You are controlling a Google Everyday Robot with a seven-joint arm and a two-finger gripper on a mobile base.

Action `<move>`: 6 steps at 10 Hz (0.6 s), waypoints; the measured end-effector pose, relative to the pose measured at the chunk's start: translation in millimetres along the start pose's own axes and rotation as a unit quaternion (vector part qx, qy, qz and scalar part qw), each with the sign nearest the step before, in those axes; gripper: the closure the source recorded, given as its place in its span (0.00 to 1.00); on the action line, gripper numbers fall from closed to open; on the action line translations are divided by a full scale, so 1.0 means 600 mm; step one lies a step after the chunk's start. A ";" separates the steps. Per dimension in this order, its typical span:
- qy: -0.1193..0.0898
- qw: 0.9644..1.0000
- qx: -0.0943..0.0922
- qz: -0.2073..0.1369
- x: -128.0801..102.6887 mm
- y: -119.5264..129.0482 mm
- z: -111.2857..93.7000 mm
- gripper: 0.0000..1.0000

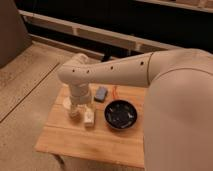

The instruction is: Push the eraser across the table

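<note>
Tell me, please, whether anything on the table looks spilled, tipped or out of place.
Nothing stands out. The black bowl sits upright on the table, the blue-grey block lies flat beside it, and the pincer hangs well above a small white object.

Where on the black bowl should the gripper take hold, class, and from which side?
Take the black bowl by its rim, from above. It stands upright and open on the table, seemingly too wide to span, so the thin edge is the best grip. Its left rim lies nearest the gripper, which hangs over the table's left part.
</note>
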 end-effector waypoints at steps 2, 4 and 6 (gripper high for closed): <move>-0.007 1.000 -0.001 0.010 -0.018 -0.002 -0.009 0.35; -0.025 0.999 -0.002 0.044 -0.070 -0.052 -0.038 0.35; -0.031 0.996 -0.008 0.084 -0.104 -0.122 -0.055 0.35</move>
